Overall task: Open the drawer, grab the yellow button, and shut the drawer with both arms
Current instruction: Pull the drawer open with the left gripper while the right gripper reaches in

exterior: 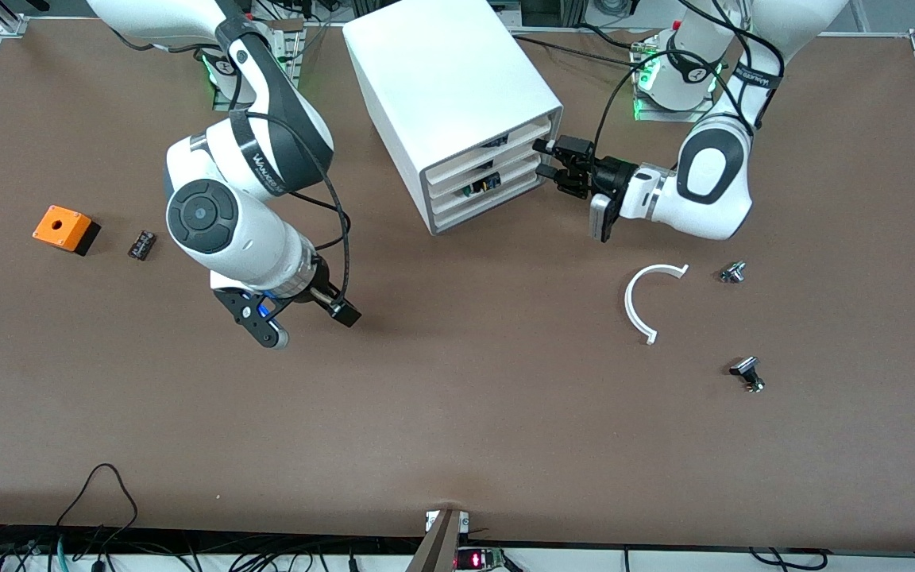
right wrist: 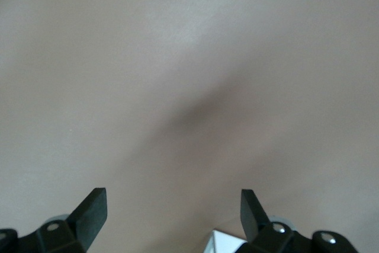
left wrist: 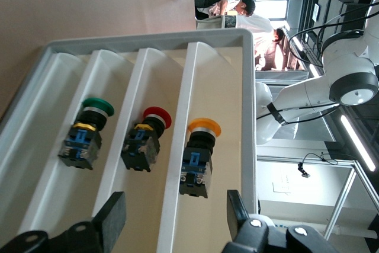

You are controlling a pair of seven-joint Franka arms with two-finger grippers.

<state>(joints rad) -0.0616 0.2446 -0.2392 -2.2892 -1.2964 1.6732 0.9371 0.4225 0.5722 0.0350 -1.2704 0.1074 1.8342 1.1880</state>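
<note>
You see the left pincer (exterior: pixel 546 159) spread wide at the cabinet's (exterior: pixel 449 95) front, facing the button (left wrist: pixel 198 155) that lies in its drawer (left wrist: pixel 246 140) beside a red-capped one (left wrist: pixel 148 140). At about eight o'clock from the cabinet, the right pincer (exterior: pixel 310 322) waits open over bare desk (exterior: pixel 457 413).

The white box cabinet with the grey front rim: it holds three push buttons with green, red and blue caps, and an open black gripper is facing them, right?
Nearly. The left wrist view shows the caps are green, red and orange-yellow, not blue. The rest holds: the three buttons sit in the white box cabinet with the grey front rim, and the open black left gripper faces them.
</note>
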